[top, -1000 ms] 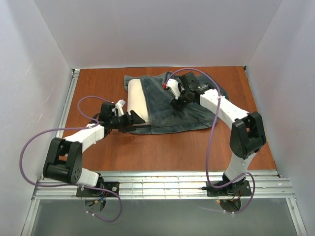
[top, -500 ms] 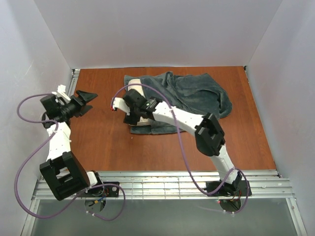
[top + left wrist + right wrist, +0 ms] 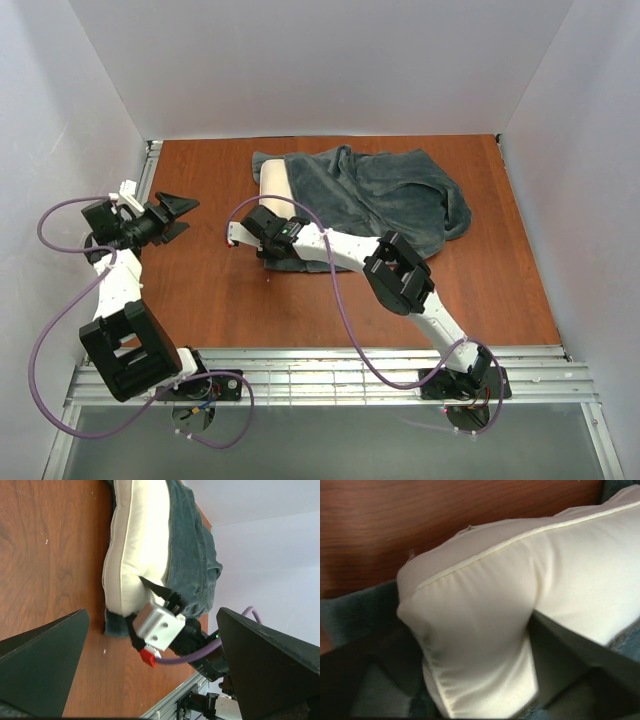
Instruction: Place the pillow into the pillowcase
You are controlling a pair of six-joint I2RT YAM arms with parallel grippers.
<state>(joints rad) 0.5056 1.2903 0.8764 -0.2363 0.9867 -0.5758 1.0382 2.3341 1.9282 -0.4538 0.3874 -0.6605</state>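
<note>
The cream-white pillow (image 3: 273, 192) lies on the wooden table, its right part inside the dark grey-teal pillowcase (image 3: 390, 195). Only its left end sticks out. My right gripper (image 3: 262, 240) reaches across to the pillow's near left corner and is open around it. In the right wrist view the pillow corner (image 3: 485, 625) bulges between the dark fingers (image 3: 570, 665). My left gripper (image 3: 178, 212) is wide open and empty, held off to the left, apart from the pillow. The left wrist view shows the pillow (image 3: 135, 545), the pillowcase (image 3: 192, 565) and the right gripper's silver block (image 3: 157, 625). No bear face or text shows.
The brown table (image 3: 220, 300) is walled in white on three sides. A metal rail (image 3: 330, 365) runs along the near edge by the arm bases. Purple cables loop from both arms.
The right arm swung from the top of the pillowcase over to the pillow's near left corner, its gripper open around it. The left arm pulled back to the far left with its gripper open.
</note>
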